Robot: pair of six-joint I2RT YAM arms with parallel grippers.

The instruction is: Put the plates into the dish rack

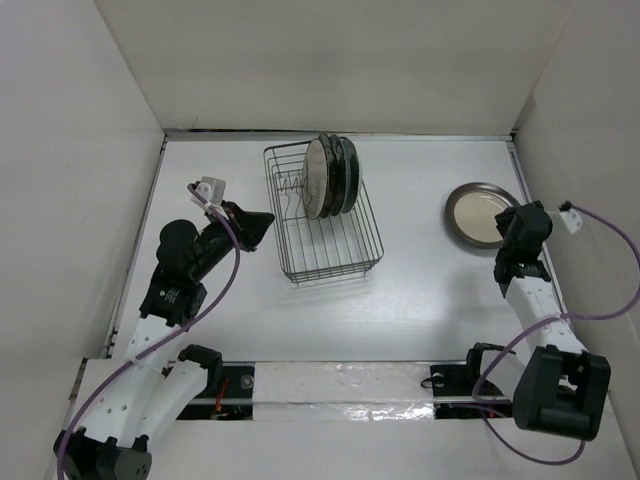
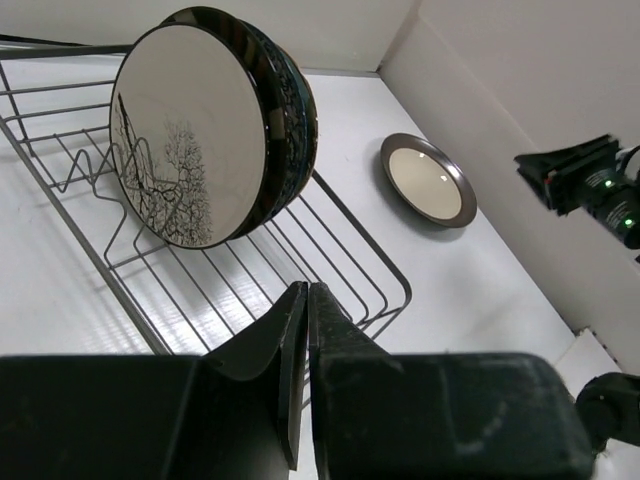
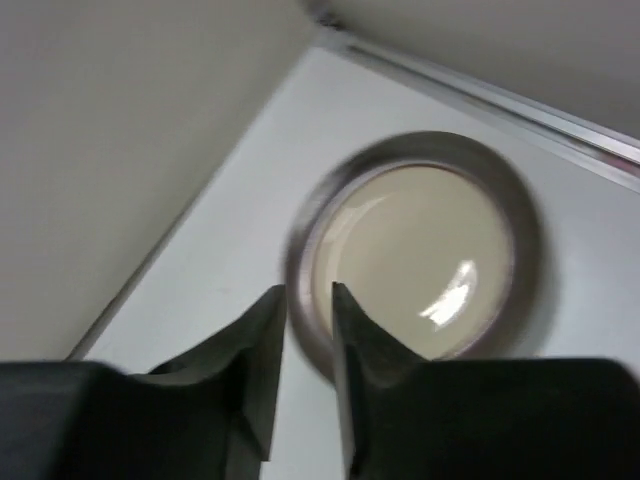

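The dark wire dish rack [image 1: 330, 262] stands at the table's middle, with several plates [image 1: 330, 177] upright on edge at its far end. In the left wrist view the front plate [image 2: 185, 135] is cream with a dark rim and a tree pattern. A grey-brown rimmed beige plate [image 1: 475, 212] lies flat at the right; it also shows in the right wrist view [image 3: 420, 250]. My right gripper [image 3: 309, 290] is narrowly open, its tips well above this plate's right side. My left gripper [image 2: 307, 288] is shut and empty beside the rack's left side [image 1: 268, 220].
White walls enclose the table on the left, back and right; the beige plate lies close to the right wall. The rack's near half [image 2: 395, 270] holds no plates. The right arm [image 2: 590, 180] shows in the left wrist view.
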